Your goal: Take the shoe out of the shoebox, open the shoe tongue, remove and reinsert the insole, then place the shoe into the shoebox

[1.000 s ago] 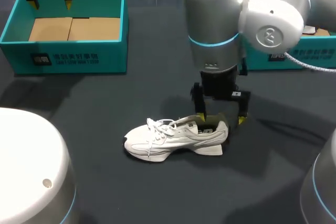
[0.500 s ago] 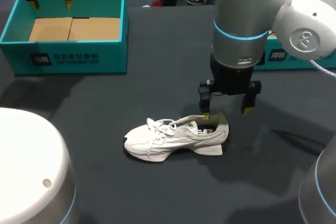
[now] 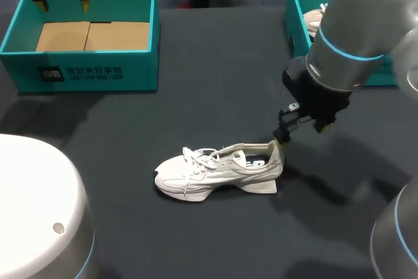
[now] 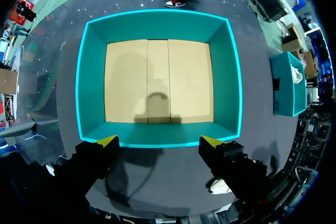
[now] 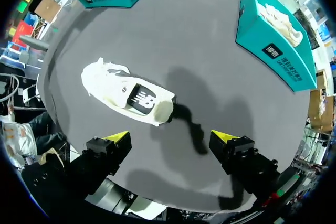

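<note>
Head view: the shoe (image 3: pixel 219 171) is seen lying on the table (image 3: pixel 196 109), outside the shoebox (image 3: pixel 85 73). Left wrist view: the left gripper (image 4: pixel 158 141) is held spread and empty above that box. Right wrist view: the right gripper (image 5: pixel 173 139) has its 2 fingers parted, nothing gripped, with the shoe ahead. Reboxing is judged undone; insole progress cannot be told.

Head view: white lace-up sneaker (image 3: pixel 219 171) stands on its sole on the dark grey table (image 3: pixel 196 96), lower centre of frame, toe toward frame left, heel toward frame right. Right gripper (image 3: pixel 301 132) sits just upper right of the heel. Open teal cardboard shoebox (image 3: pixel 85 70) upper left, left gripper (image 3: pixel 63 3) over its far side. Second teal box (image 3: pixel 294 14) upper right, white shoe (image 3: pixel 315 21) inside it, well apart from the sneaker.
</note>
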You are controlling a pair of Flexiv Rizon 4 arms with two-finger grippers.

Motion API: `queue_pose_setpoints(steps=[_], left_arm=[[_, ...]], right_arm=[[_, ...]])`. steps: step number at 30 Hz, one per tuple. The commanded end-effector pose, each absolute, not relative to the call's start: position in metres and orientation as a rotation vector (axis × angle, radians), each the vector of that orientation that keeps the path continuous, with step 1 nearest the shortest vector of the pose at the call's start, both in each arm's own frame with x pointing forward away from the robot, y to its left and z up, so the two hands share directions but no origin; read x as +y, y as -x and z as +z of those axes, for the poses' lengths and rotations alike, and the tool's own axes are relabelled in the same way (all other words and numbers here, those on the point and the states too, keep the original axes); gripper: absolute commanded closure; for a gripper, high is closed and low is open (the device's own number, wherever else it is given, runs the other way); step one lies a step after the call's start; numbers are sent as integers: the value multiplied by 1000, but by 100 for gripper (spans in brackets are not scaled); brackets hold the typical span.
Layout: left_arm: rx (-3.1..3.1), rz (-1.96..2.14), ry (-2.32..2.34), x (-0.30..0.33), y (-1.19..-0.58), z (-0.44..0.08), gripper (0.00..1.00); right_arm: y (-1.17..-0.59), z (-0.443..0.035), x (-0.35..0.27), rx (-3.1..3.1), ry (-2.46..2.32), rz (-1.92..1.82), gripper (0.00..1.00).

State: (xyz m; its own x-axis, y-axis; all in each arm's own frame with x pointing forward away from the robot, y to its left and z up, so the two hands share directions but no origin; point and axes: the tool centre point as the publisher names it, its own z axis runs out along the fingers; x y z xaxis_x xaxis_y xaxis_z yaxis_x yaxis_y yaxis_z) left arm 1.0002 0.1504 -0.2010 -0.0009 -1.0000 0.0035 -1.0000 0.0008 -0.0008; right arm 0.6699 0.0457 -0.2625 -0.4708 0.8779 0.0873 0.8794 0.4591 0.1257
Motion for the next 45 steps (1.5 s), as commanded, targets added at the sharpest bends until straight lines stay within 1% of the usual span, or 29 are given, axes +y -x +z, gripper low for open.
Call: queue_pose_setpoints(steps=[1, 5, 8, 15, 23, 38, 45], left_arm=[[-2221, 3, -2220, 150, -1000, -201, 0], [-2221, 3, -2220, 150, -1000, -201, 0], [-2221, 3, -2220, 150, -1000, -201, 0], [-2221, 3, -2220, 150, -1000, -201, 0], [-2221, 3, -2220, 150, -1000, -201, 0], [-2221, 3, -2220, 150, -1000, -201, 0], [-2221, 3, -2220, 150, -1000, -201, 0]], right_arm=[[-663, -265, 32, -2400, 941, -858, 0], [-663, -265, 32, -2400, 941, -858, 0], [-665, -271, 35, -2471, 650, -984, 0], [-674, -292, 30, -2531, 398, -1094, 0], [-681, -322, 15, -2557, 379, -1163, 0], [-681, -322, 15, -2557, 379, -1163, 0], [-675, -347, -8, -2691, 363, -1432, 0]])
